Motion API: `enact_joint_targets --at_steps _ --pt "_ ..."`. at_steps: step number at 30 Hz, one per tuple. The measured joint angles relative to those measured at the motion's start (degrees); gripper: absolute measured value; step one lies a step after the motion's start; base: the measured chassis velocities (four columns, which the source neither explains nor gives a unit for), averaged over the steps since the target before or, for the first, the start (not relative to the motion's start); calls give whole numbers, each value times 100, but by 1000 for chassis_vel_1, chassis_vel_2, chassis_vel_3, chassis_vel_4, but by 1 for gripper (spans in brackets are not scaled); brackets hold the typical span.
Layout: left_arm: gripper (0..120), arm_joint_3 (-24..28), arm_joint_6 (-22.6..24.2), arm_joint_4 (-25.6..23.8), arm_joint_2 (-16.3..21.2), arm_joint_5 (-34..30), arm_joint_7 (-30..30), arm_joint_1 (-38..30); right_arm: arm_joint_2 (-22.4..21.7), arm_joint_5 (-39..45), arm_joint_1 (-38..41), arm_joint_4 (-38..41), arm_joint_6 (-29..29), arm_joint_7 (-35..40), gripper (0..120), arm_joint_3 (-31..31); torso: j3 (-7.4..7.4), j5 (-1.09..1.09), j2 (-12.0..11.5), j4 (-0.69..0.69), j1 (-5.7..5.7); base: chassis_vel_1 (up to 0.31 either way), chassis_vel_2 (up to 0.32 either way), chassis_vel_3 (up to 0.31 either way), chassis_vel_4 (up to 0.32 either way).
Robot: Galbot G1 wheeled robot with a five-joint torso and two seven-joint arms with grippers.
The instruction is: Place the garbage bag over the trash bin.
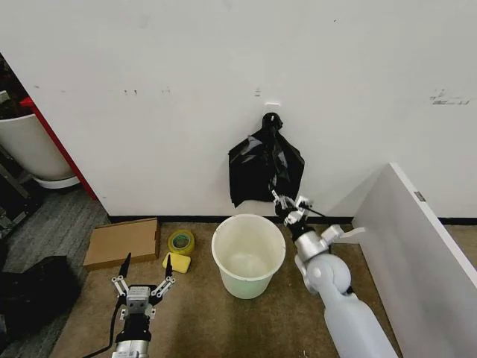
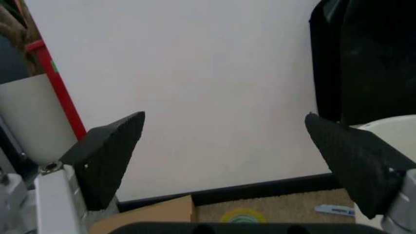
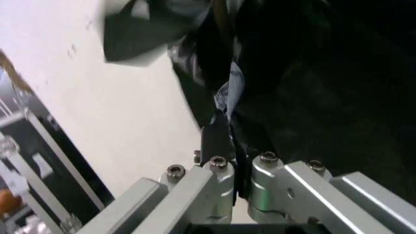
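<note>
The right gripper (image 1: 286, 206) is reaching up to the lower edge of the glossy, crinkly black thin-plastic garbage bag (image 1: 262, 168), and in the right wrist view its fingers (image 3: 217, 141) are sitting narrowly together with a fold of the film pinched between them. The bag is hanging flat against the white wall (image 1: 149, 89) from a small hook (image 1: 272, 118), bunched at the top and spreading into a kite-like shape, directly above and behind the round, cream-white plastic trash bin (image 1: 248, 256), which is standing on the brown carpet (image 1: 201, 321) with its rolled rim open and its smooth walls tapering downward. The left gripper (image 1: 144, 277) is waiting well above the floor, jaws spread wide and empty, higher than a yellow-green roll of tape (image 1: 181, 241) and a flat brown cardboard sheet (image 1: 123, 242). The risk, as I judge it, is lying in the material: film this thin and slick is likely to be slipping from such a small pinch, or stretching and tearing if the knot is catching on the hook. A bag pulled free by one corner is also likely to be dropping limp and closed, missing the rim or nudging the light bin aside.
</note>
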Motion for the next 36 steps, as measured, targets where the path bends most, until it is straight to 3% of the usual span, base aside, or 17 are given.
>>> enact_joint_targets --at_steps 4,12,19,36 --pt "97 56 0 32 11 1 1 -32 -321 -351 -489 294 221 33 0 -98 0 0 0 0 0 0 0 0 0" --pt "97 81 -2 66 35 -1 1 -64 -558 -1263 -1218 658 679 -133 0 -104 0 0 0 0 0 0 0 0 0" --pt "97 120 -5 93 38 -2 0 -92 -594 -2003 -1684 838 1061 -373 0 -85 1 0 0 0 0 0 0 0 0" --pt "97 158 -44 118 56 17 -10 -69 -499 -2797 -2190 987 1806 -783 0 -21 1 -1 0 0 0 0 0 0 0"
